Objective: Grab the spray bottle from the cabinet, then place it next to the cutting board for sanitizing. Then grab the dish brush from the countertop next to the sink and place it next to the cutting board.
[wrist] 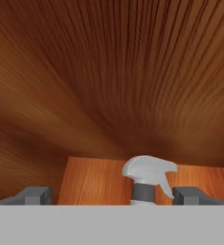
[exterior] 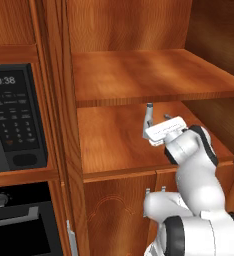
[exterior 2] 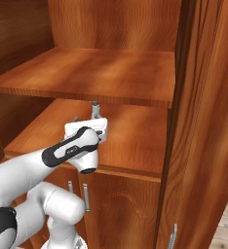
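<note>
The gripper (wrist: 111, 195) reaches into the cabinet (exterior: 139, 75) with its jaws spread wide, clamped on nothing. In the hand view the spray bottle (wrist: 147, 179) stands upright between the two dark fingertips (wrist: 35, 195), its grey trigger head and dark neck rising just above the bottom of the picture, with the reddish wood of the shelf underside sweeping overhead and the cabinet's back wall showing orange behind the bottle. That view does not settle whether the fingers touch the bottle; gaps show on both sides of the neck. From the left base view the white hand (exterior: 165, 131) hides most of the bottle, leaving a slim grey upright piece (exterior: 148, 116) poking above it on the lower shelf, and a black microwave (exterior: 14, 117) with a lit clock sits in the neighbouring column above a dark oven (exterior: 19, 220). The right base view shows the arm (exterior 2: 47, 160) crossing from the lower left, the same grey tip (exterior 2: 94, 109) above the hand, and closed cabinet doors with metal handles (exterior 2: 85, 197) below the shelf.
</note>
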Motion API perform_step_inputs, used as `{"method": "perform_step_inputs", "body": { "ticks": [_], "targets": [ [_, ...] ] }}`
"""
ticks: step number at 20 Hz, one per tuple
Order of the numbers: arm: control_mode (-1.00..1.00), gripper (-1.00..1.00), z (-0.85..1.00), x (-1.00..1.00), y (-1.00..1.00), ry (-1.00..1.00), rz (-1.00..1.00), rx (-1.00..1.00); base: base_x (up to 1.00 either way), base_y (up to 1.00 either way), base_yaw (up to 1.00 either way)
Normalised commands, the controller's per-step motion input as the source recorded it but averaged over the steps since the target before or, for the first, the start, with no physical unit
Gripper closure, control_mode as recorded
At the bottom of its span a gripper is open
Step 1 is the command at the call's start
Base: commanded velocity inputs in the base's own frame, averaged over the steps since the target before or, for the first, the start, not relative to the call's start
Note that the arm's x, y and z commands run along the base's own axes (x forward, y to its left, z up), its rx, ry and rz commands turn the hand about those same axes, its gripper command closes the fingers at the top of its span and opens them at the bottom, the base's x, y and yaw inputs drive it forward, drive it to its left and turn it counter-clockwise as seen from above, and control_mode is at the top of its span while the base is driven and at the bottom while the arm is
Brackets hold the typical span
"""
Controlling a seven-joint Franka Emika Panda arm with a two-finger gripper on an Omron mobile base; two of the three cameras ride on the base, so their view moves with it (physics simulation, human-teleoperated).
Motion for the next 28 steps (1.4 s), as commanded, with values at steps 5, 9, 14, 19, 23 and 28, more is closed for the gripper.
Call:
{"method": "perform_step_inputs", "body": {
  "ticks": [5, 9, 14, 19, 23, 28],
  "targets": [
    [-1.00, -1.00, 0.00, 0.18, 0.00, 0.00, -0.09, 0.00, 0.00, 0.00, 0.00],
    [-1.00, -1.00, 0.00, 0.08, 0.00, 0.00, -0.10, 0.00, 0.00, 0.00, 0.00],
    [-1.00, -1.00, 0.00, 0.18, 0.03, 0.00, -0.04, 0.00, 0.00, 0.00, 0.00],
    [-1.00, -1.00, 0.00, 0.18, 0.02, 0.00, -0.03, 0.00, 0.00, 0.00, 0.00],
    [-1.00, -1.00, 0.00, 0.06, 0.00, 0.00, 0.00, 0.00, 0.00, 0.00, 0.00],
    [-1.00, -1.00, -0.01, 0.13, 0.00, 0.00, 0.00, 0.00, 0.00, 0.00, 0.00]
  ]
}}
